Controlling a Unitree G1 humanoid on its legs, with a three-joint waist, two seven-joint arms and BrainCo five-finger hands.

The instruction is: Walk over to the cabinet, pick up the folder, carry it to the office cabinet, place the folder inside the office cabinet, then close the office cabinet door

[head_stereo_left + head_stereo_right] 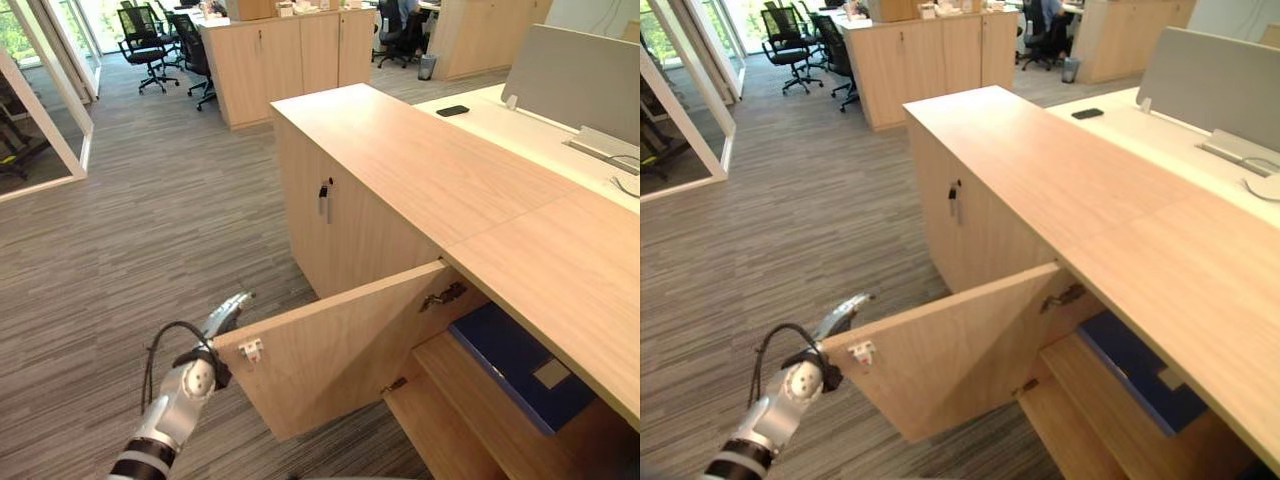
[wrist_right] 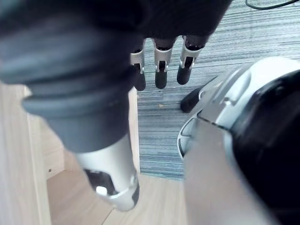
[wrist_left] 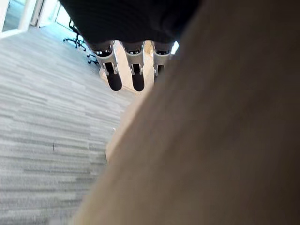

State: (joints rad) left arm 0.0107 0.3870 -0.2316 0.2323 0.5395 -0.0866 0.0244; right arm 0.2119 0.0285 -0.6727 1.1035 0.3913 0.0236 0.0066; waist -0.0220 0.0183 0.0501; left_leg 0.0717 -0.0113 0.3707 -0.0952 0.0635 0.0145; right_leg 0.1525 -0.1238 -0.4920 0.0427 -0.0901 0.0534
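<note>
Blue folder [image 1: 515,365] already inside the office cabinet [image 1: 560,270], lying flat on the upper shelf [image 1: 455,385], long edge roughly parallel with the cabinet front, clear of the opening as far as visible. Well to the right of the left hand [image 1: 225,315], nothing gripping it.

Only the door step left, by the look of it. Door [image 1: 340,350] standing wide, hinged on the right at the hinge [image 1: 445,295], free edge out to the near left. Left hand right at that free edge, on the outer face, fingers [image 3: 133,70] straight and holding nothing. Panel tight alongside them in the left wrist view; actual contact hard to confirm. Clearly the nearer hand for the job.

Right hand [image 2: 161,70] low by the cabinet, fingers loose and slack, empty, hanging over the carpet.

Coming move probably a flat push on the outer face, swinging the free edge toward the near right until flush. Risk: fingers sliding off past the top corner.

Grey striped carpet [image 1: 150,230], open floor to the left. Neighbouring door with a key [image 1: 325,200] closed. More wooden cabinets [image 1: 290,60] and office chairs [image 1: 145,45] far back; desk with a phone [image 1: 452,110] and a grey screen [image 1: 575,80] beyond the cabinet top.
</note>
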